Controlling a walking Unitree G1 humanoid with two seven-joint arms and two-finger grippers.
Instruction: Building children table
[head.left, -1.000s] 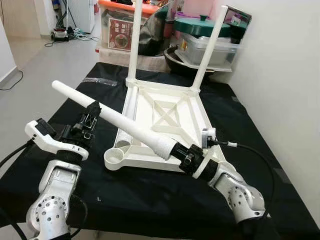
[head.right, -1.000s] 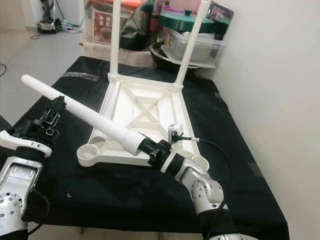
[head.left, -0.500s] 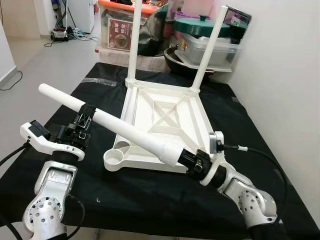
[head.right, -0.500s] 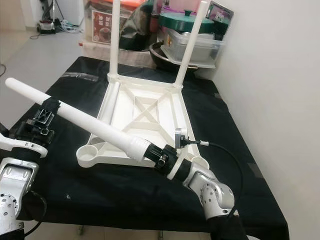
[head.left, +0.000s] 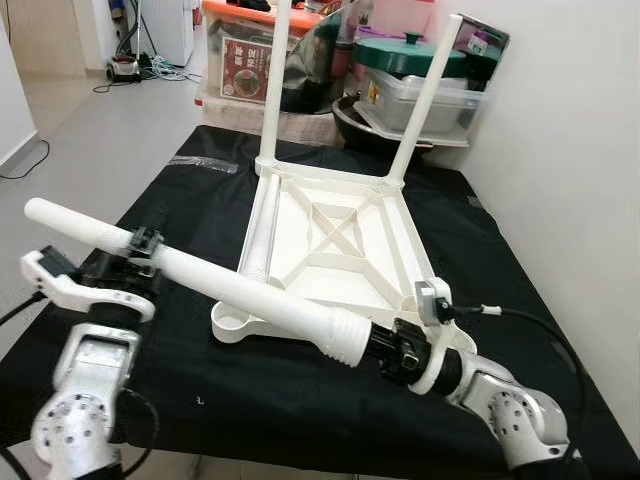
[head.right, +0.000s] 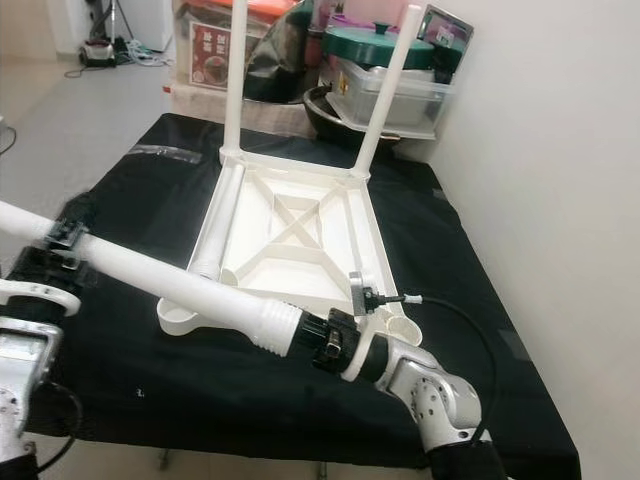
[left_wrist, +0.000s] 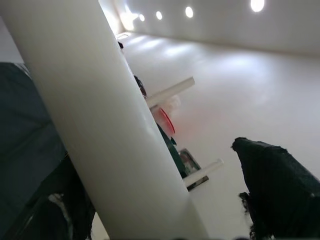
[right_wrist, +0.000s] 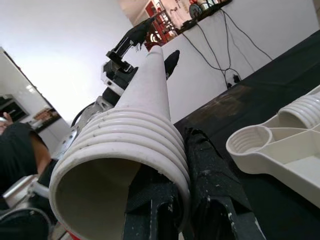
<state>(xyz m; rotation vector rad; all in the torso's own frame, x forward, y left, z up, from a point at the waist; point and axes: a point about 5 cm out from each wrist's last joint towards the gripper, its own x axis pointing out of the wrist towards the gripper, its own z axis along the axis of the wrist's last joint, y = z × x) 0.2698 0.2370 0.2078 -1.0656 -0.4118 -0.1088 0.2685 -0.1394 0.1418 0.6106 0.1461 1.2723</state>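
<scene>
Swung toward near left, the long white plastic table leg (head.left: 210, 285) sat nearly level.
Right gripper (head.left: 385, 350) clamped its ribbed end; left gripper (head.left: 135, 245) was open around its far end, before the upturned white tabletop (head.left: 335, 250) at centre frame.

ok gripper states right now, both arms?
Left gripper: open around the white table leg, near its plain end.
Right gripper: closed on the same leg, at its ribbed end.
</scene>
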